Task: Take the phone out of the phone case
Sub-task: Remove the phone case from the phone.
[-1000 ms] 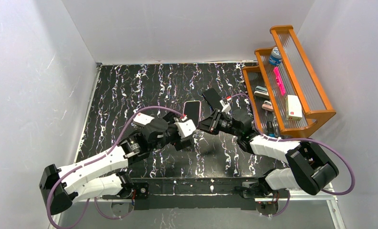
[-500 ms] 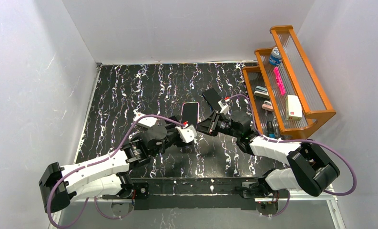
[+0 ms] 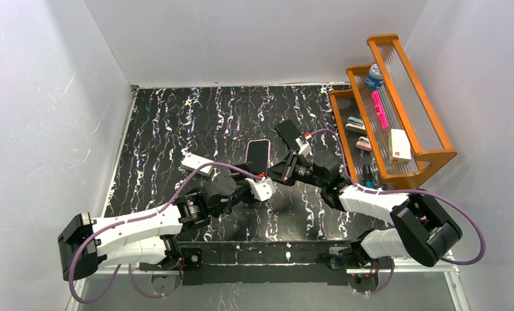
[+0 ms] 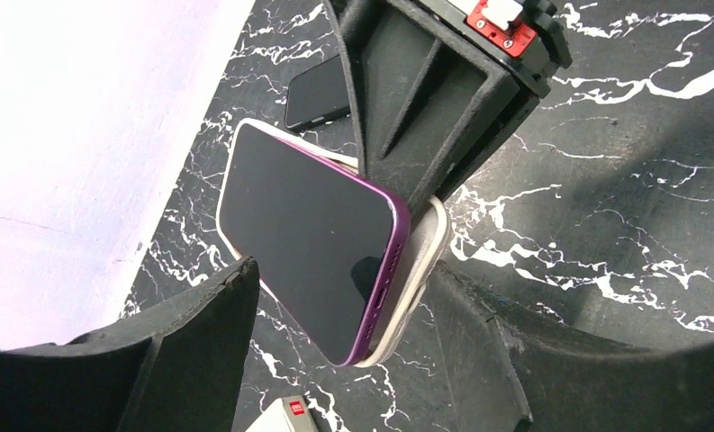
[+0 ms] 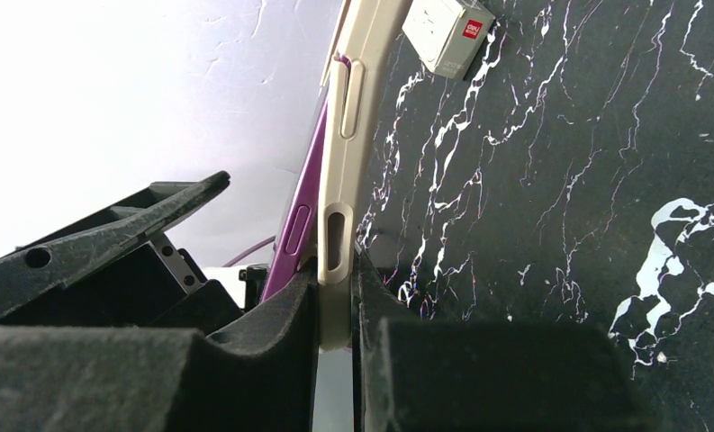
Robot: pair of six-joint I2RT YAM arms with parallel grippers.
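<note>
A purple phone point(image 3: 257, 154) with a dark screen stands tilted above the table in a beige case point(image 4: 422, 261). In the left wrist view the phone point(image 4: 308, 238) has come partly away from the case at its lower corner. My right gripper point(image 3: 282, 170) is shut on the case's edge point(image 5: 342, 180), and the purple phone edge point(image 5: 297, 225) shows beside its fingers point(image 5: 272, 333). My left gripper point(image 3: 261, 188) is open just below the phone. Its fingers point(image 4: 191, 360) stand wide on either side of the phone's lower end, touching nothing.
A second black phone point(image 3: 288, 133) lies flat behind the right gripper. A white box point(image 3: 196, 163) with a red label lies left of the held phone. A wooden rack point(image 3: 435, 139) with small items stands at the right edge. White walls close in three sides.
My left gripper has turned slightly beside the phone. The right gripper and the phone have stayed in place.
</note>
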